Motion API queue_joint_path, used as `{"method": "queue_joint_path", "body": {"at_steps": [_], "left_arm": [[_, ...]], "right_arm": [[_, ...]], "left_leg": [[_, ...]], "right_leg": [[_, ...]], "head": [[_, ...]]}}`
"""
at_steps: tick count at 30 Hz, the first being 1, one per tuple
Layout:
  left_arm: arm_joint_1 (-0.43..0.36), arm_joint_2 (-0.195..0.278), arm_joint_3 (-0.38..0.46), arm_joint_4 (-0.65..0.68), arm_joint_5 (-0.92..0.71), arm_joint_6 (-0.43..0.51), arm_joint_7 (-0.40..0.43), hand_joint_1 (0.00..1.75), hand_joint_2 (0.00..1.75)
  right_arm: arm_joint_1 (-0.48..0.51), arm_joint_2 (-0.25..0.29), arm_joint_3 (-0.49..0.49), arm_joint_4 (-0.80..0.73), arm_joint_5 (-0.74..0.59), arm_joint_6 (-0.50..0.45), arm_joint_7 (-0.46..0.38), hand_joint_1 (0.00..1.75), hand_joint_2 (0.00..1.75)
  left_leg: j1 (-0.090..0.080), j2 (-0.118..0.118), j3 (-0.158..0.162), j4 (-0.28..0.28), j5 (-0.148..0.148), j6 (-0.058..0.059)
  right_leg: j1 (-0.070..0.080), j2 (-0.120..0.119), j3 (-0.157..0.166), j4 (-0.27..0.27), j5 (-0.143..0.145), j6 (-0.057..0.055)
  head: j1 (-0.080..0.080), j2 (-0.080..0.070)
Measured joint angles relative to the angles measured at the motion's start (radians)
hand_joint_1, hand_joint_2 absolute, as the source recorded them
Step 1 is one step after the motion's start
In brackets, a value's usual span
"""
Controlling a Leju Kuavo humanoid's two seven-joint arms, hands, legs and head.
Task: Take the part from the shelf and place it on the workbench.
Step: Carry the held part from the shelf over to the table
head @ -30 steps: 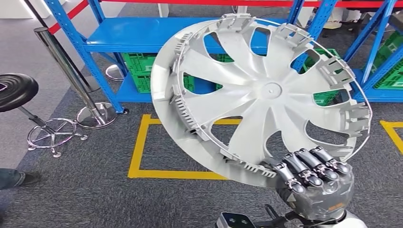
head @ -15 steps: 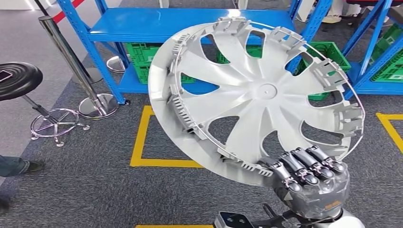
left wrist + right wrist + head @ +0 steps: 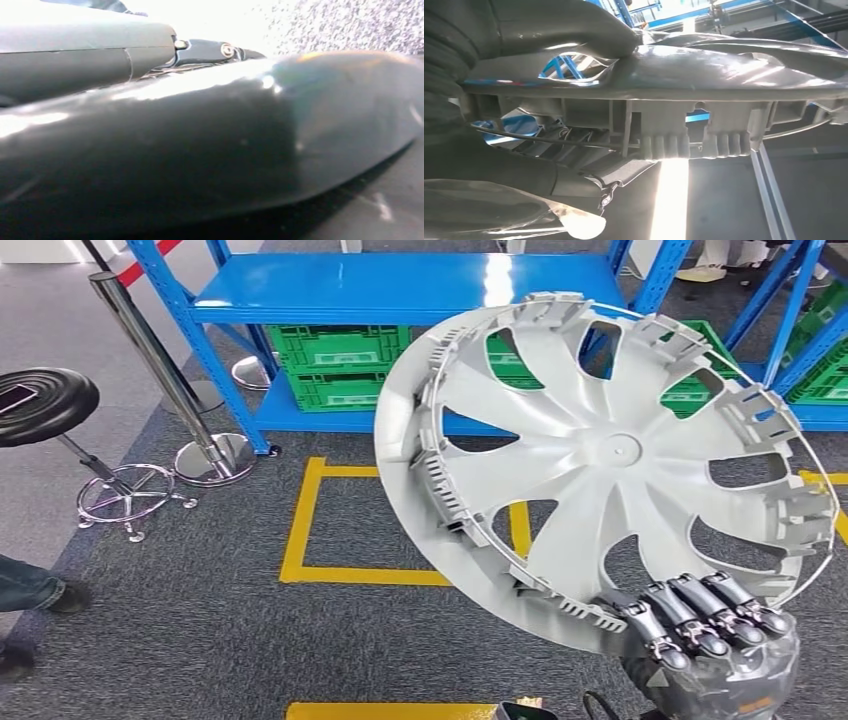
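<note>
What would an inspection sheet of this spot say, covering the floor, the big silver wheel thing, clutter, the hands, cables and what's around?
Surface: grey carpet floor marked with yellow tape; no workbench seen.
Job's things: silver wheel cover, held up tilted, its ribbed inner side toward the head camera.
Clutter: nothing seen.
Hands: right hand grips the wheel cover's lower rim, dark fingers over the edge; left hand in its wrist view, grip unclear.
Cables: a black cable loop near the right hand, at the bottom of the head view.
Surroundings: blue shelf with green crates beneath; black stool; chrome barrier post; a person's shoe at the left edge.
</note>
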Motion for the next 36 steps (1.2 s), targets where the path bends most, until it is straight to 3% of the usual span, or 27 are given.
{"method": "queue_joint_path", "body": {"at_steps": [2, 4, 5, 6, 7, 8, 10, 11, 13, 17, 25, 32, 36], "left_arm": [[0.001, 0.015, -0.004, -0.041, 0.006, -0.002, 0.021, 0.00, 0.00], [0.000, 0.027, -0.010, -0.072, 0.006, -0.003, 0.035, 0.00, 0.00], [-0.002, 0.033, -0.013, -0.084, 0.005, -0.003, 0.037, 0.00, 0.00], [-0.003, 0.038, -0.015, -0.095, 0.005, -0.003, 0.038, 0.00, 0.00], [-0.003, 0.043, -0.017, -0.103, 0.005, -0.004, 0.040, 0.00, 0.00], [-0.002, 0.046, -0.018, -0.110, 0.006, -0.003, 0.041, 0.00, 0.00], [0.002, 0.051, -0.017, -0.119, 0.025, 0.006, 0.034, 0.00, 0.00], [0.003, 0.052, -0.015, -0.121, 0.044, 0.010, 0.018, 0.00, 0.00], [-0.002, 0.045, -0.007, -0.109, 0.085, -0.002, -0.044, 0.00, 0.00], [-0.022, -0.002, 0.014, -0.034, 0.123, -0.054, -0.139, 0.00, 0.00], [-0.063, -0.078, 0.037, 0.067, 0.112, -0.095, -0.148, 0.00, 0.00], [-0.065, -0.105, 0.102, 0.117, 0.155, -0.007, -0.188, 0.00, 0.00], [-0.053, -0.106, 0.155, 0.132, 0.173, 0.131, -0.339, 0.00, 0.00]], "right_arm": [[0.015, 0.015, -0.017, -0.011, 0.000, 0.000, -0.019, 1.75, 1.75], [0.025, 0.029, -0.031, -0.021, 0.000, 0.000, -0.027, 1.75, 1.75], [0.028, 0.033, -0.037, -0.024, 0.000, 0.000, -0.028, 1.75, 1.75], [0.030, 0.037, -0.042, -0.026, 0.000, 0.000, -0.029, 1.75, 1.75], [0.033, 0.041, -0.046, -0.027, 0.000, 0.000, -0.029, 1.75, 1.75], [0.036, 0.044, -0.049, -0.028, 0.000, 0.000, -0.030, 1.75, 1.75], [0.040, 0.048, -0.053, -0.032, 0.000, 0.000, -0.028, 1.75, 1.75], [0.042, 0.050, -0.054, -0.035, 0.000, 0.000, -0.024, 1.75, 1.75], [0.043, 0.050, -0.054, -0.040, 0.000, 0.000, -0.012, 1.75, 1.75], [0.048, 0.050, -0.054, -0.046, 0.000, 0.000, 0.001, 1.75, 1.75], [0.081, 0.050, -0.054, -0.059, 0.000, 0.000, 0.014, 1.75, 1.75], [0.095, 0.045, -0.056, -0.074, 0.000, 0.000, 0.044, 1.75, 1.75], [0.093, 0.032, -0.056, -0.076, 0.000, 0.000, 0.055, 1.75, 1.75]], "left_leg": [[0.002, -0.001, -0.024, 0.058, -0.044, -0.012], [0.004, -0.001, -0.074, 0.186, -0.114, -0.022], [0.004, -0.001, -0.094, 0.245, -0.138, -0.024], [0.004, -0.001, -0.100, 0.275, -0.143, -0.025], [0.004, -0.001, -0.089, 0.268, -0.129, -0.024], [0.004, -0.001, -0.062, 0.222, -0.098, -0.021], [0.003, -0.004, 0.002, 0.087, -0.033, -0.014], [0.002, -0.005, 0.023, 0.034, -0.016, -0.010], [0.001, -0.007, 0.030, -0.005, -0.015, -0.007], [-0.001, -0.006, 0.022, -0.011, -0.015, -0.001], [-0.005, -0.004, 0.016, -0.009, -0.008, 0.011], [-0.006, -0.002, 0.014, -0.009, -0.006, 0.013], [-0.005, -0.002, 0.014, -0.009, -0.005, 0.013]], "right_leg": [[-0.004, -0.005, -0.003, -0.003, 0.006, -0.010], [-0.003, -0.010, -0.009, -0.003, 0.009, -0.016], [-0.003, -0.011, -0.011, -0.003, 0.010, -0.018], [-0.003, -0.011, -0.013, -0.002, 0.011, -0.019], [-0.003, -0.011, -0.014, 0.000, 0.012, -0.019], [-0.003, -0.010, -0.014, 0.001, 0.013, -0.018], [-0.001, -0.008, -0.017, 0.005, 0.014, -0.016], [0.001, -0.007, -0.021, 0.007, 0.016, -0.013], [0.005, -0.007, -0.035, 0.014, 0.018, -0.012], [0.004, -0.006, -0.045, 0.012, 0.027, -0.010], [0.000, -0.003, -0.047, 0.002, 0.041, 0.008], [-0.002, -0.001, -0.048, 0.002, 0.043, 0.010], [-0.001, -0.002, -0.049, 0.004, 0.043, 0.009]], "head": [[-0.006, 0.000], [-0.011, 0.000], [-0.011, 0.000], [-0.012, 0.000], [-0.012, 0.000], [-0.012, 0.000], [-0.012, 0.000], [-0.013, 0.000], [-0.012, 0.000], [-0.009, 0.000], [-0.009, 0.000], [-0.009, 0.000], [-0.009, 0.000]]}}
